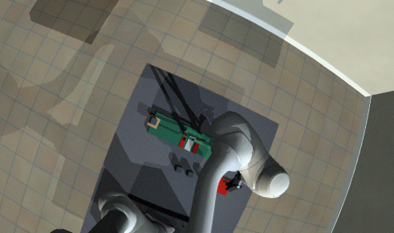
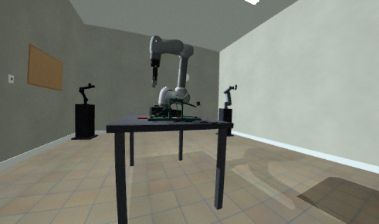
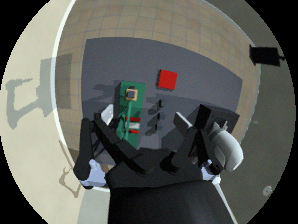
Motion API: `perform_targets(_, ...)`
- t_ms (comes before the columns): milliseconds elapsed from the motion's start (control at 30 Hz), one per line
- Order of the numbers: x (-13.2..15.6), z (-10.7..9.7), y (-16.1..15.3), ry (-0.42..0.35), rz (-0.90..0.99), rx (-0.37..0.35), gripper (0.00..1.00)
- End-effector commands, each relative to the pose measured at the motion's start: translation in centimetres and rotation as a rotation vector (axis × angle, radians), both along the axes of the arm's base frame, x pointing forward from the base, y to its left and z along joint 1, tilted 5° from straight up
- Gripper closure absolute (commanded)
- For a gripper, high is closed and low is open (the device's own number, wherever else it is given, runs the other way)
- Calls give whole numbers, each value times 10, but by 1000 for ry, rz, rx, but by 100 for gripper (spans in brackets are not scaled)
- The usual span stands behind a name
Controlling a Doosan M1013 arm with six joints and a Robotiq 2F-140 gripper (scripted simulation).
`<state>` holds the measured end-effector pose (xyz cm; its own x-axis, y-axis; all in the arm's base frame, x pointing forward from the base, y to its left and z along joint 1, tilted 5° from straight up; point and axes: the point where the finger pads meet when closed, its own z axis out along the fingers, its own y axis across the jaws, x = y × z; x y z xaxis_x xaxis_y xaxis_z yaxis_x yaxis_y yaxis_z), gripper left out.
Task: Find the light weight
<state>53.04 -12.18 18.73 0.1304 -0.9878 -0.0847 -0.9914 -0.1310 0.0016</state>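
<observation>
My gripper (image 2: pixel 154 81) (image 3: pixel 144 114) is open and empty, hanging high above the table over the red dish's side. The red dish (image 1: pixel 221 187) (image 3: pixel 166 79) lies flat on the table, partly hidden by my arm in the overhead view; nothing shows on it. The green rocker balance (image 1: pixel 172 132) (image 2: pixel 174 113) (image 3: pixel 127 113) stands mid-table with a tan pan (image 1: pixel 152 124) (image 3: pixel 131 94) at one end and its red and white scale (image 1: pixel 189 145). Small dark check weights (image 1: pixel 177 166) (image 1: pixel 188 173) (image 3: pixel 156 113) lie between the balance and the dish. I cannot tell where the pointer hangs.
The dark table (image 1: pixel 127 161) (image 2: pixel 164 125) (image 3: pixel 200 63) stands on a tiled floor. My arm's base (image 1: pixel 123 213) sits at one end of it. Two black pedestals with small arms (image 2: pixel 84 116) (image 2: pixel 227 104) stand by the far wall.
</observation>
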Motion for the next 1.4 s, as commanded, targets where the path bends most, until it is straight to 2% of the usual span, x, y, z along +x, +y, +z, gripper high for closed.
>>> perform_targets(0,-28,2,9,-1,0,0,0)
perform_targets(167,-74,3,24,-1,0,0,0)
perform_targets(233,-74,3,24,-1,0,0,0)
perform_targets(400,-111,5,35,-1,0,0,0)
perform_targets(533,-127,6,40,-1,0,0,0)
perform_targets(1367,-133,6,42,-1,0,0,0)
